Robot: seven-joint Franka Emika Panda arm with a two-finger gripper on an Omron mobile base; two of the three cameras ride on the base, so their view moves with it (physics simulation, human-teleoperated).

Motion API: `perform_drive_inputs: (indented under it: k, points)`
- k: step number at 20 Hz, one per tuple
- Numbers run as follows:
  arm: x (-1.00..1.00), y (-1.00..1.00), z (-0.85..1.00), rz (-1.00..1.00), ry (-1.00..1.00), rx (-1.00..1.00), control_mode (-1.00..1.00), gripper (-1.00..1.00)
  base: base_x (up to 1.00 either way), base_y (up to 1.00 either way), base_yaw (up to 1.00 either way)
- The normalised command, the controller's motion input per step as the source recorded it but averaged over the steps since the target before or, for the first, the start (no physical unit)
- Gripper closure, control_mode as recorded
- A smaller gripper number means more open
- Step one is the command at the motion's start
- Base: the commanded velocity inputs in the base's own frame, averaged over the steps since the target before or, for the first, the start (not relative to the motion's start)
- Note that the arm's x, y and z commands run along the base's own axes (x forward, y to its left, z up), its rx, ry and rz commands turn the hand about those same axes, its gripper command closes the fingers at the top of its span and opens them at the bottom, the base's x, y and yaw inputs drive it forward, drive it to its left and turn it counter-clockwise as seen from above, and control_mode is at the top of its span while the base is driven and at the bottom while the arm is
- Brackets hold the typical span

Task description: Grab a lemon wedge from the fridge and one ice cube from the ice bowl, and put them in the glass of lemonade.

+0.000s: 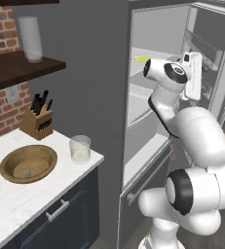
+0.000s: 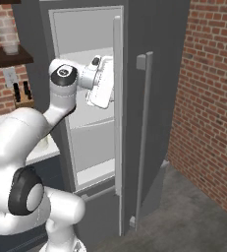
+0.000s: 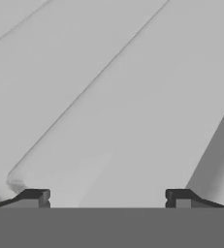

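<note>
The fridge (image 1: 182,97) stands open, its light grey shelves bare to the room, and the white arm reaches up into it with its hand near the upper shelves. On one of those shelves, to the left of the arm's wrist, lies the lemon wedge (image 1: 142,59), a small pale yellow sliver, apart from the hand. In the hand view the gripper (image 3: 107,197) faces pale grey fridge surfaces, its two dark fingertips (image 3: 35,196) spread wide with nothing between them. From the right side the long grey bar handle (image 2: 148,133) of the fridge door runs down beside the hand. Over on the white counter (image 1: 16,204) sits the ice bowl (image 1: 28,163), wide and wooden, with the ice cube (image 1: 27,173) resting inside it near the front. Just to its right, near the counter's edge, stands the glass of lemonade (image 1: 80,149). A knife block (image 1: 37,120) sits against the brick wall behind them. I can read no writing, brand or label on anything here.
</note>
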Motion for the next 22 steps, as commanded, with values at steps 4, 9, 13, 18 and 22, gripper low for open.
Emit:
perform_drive_inputs:
  k: [4, 9, 13, 18, 22]
  points:
    - [-0.06, -1.00, 0.03, -0.04, 0.00, 0.00, -1.00, -1.00, 0.00, 0.00, 0.00]
    - [0.00, -1.00, 0.00, -0.01, 0.00, 0.00, -1.00, -1.00, 0.00, 0.00, 0.00]
    - [0.00, -1.00, 0.00, 0.00, 0.00, 0.01, -1.00, -1.00, 0.00, 0.00, 0.00]
    - [0.05, -1.00, 0.02, 0.00, 0.00, 0.00, -1.00, -1.00, 0.00, 0.00, 0.00]
    - [0.43, -1.00, 0.23, 0.03, 0.00, 0.00, -1.00, -1.00, 0.00, 0.00, 0.00]
